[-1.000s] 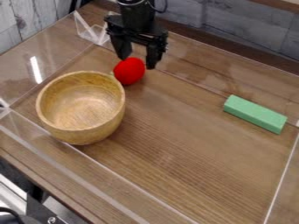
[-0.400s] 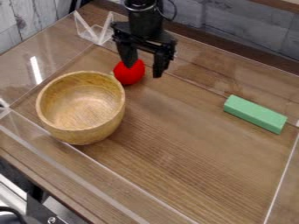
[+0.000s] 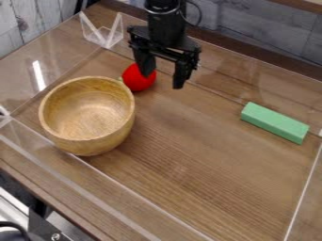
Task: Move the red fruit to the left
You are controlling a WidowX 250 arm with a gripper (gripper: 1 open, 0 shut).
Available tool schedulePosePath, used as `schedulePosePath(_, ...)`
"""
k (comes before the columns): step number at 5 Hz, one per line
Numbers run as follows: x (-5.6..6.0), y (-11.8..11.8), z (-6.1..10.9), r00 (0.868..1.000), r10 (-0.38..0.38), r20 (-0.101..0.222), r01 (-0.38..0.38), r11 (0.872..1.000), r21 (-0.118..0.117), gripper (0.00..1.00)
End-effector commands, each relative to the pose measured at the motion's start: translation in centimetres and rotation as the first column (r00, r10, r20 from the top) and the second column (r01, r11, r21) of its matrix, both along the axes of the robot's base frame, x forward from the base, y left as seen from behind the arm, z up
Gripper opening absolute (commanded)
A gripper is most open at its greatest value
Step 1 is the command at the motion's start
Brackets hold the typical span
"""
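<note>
The red fruit point(image 3: 136, 79) is a small round red ball lying on the wooden table just behind the right rim of the wooden bowl point(image 3: 87, 114). My gripper point(image 3: 165, 72) is open and empty, its black fingers hanging just to the right of the fruit, with the left finger partly in front of the fruit's right side. The fruit's green stem piece shows at its left side.
A flat green rectangular block point(image 3: 274, 121) lies at the right. Clear plastic walls point(image 3: 44, 66) ring the table point(image 3: 189, 160). A grey wood-plank wall stands at the back.
My gripper has moved to the right, from over the red fruit to beside it, staying open. The fruit rests in about the same spot next to the bowl.
</note>
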State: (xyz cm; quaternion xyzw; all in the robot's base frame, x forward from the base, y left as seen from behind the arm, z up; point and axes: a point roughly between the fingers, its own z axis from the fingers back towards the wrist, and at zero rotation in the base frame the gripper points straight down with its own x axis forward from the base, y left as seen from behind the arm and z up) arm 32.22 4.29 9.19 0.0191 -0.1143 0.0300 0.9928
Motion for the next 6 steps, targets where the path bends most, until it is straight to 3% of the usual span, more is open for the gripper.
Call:
schedulePosePath(1, -0.1, -0.9, 2.2, 0.998, -0.006, 0.058, 0.006, 1.0, 0.006, 1.0)
schedulePosePath(6, -0.4, -4.2, 2.4, 0.998, -0.043, 0.04, 0.043, 0.999, -0.002, 1.0)
